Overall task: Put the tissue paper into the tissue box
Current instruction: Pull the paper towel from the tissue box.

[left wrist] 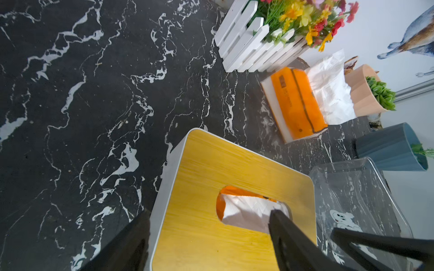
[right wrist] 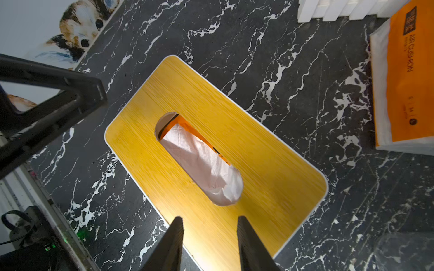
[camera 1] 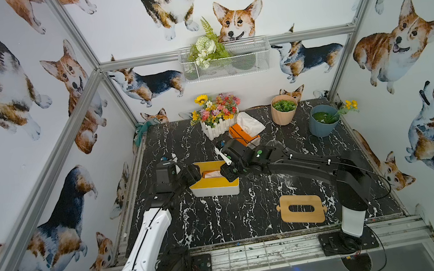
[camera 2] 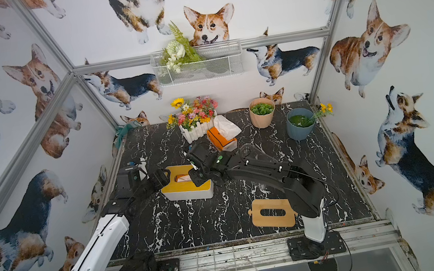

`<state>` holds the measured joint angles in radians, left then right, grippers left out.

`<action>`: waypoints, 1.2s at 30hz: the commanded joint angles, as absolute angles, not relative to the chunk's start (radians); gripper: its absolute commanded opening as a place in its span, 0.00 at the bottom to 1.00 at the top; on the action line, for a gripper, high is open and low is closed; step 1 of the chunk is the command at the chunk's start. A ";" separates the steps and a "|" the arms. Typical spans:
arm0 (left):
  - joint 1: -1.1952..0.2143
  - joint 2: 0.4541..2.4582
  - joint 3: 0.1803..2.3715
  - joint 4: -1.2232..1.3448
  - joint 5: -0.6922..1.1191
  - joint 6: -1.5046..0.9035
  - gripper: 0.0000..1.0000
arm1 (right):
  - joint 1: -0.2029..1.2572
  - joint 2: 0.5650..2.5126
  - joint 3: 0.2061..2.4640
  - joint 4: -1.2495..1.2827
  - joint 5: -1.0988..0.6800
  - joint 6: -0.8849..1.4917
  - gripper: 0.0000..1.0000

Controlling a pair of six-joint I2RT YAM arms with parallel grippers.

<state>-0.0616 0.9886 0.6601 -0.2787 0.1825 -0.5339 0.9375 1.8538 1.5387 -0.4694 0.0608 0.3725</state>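
The tissue box [camera 1: 212, 192] is white with a yellow wooden lid [right wrist: 270, 159] and stands mid-table. White tissue paper [right wrist: 202, 164] and an orange wrapper edge show inside through the lid's slot, also in the left wrist view [left wrist: 246, 208]. My left gripper [left wrist: 206, 234] is open and straddles the box's left end, one finger off the side and one fingertip [left wrist: 279, 218] over the slot's end. My right gripper [right wrist: 210, 223] hovers open over the lid's right end, with nothing between its fingers. Both grippers meet over the box in both top views [camera 1: 209, 171] [camera 2: 181, 175].
A second orange tissue pack [camera 1: 241, 134] with a loose white sheet [camera 1: 250, 121] lies behind the box. A white fence planter [camera 1: 219, 128], a pink pot [camera 1: 284, 115] and a blue pot [camera 1: 324, 127] line the back. A spare wooden lid [camera 1: 299, 199] lies front right. A clear plastic piece [left wrist: 352, 194] sits beside the box.
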 commanded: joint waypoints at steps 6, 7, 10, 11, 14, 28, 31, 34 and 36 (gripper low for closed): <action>-0.025 0.999 0.610 -0.191 0.280 -0.546 0.85 | 0.969 1.927 1.604 -0.535 0.172 0.389 0.34; -0.022 0.999 0.607 -0.188 0.282 -0.545 0.85 | 0.969 1.933 1.607 -0.536 0.175 0.391 0.34; -0.018 1.001 0.597 -0.177 0.290 -0.548 0.85 | 0.969 1.952 1.616 -0.536 0.185 0.398 0.32; -0.018 1.004 0.591 -0.172 0.293 -0.549 0.85 | 0.970 1.958 1.619 -0.537 0.186 0.399 0.31; -0.016 1.013 0.579 -0.154 0.302 -0.555 0.86 | 0.971 1.975 1.627 -0.531 0.189 0.406 0.29; -0.017 1.049 0.552 -0.107 0.325 -0.568 0.86 | 0.980 2.023 1.654 -0.540 0.252 0.407 0.25; -0.017 1.054 0.550 -0.103 0.329 -0.568 0.86 | 0.984 2.030 1.659 -0.545 0.277 0.408 0.24; -0.015 1.054 0.546 -0.102 0.328 -0.568 0.86 | 0.986 2.031 1.659 -0.548 0.307 0.409 0.24; -0.016 1.054 0.545 -0.098 0.330 -0.568 0.86 | 0.986 2.033 1.659 -0.548 0.319 0.413 0.23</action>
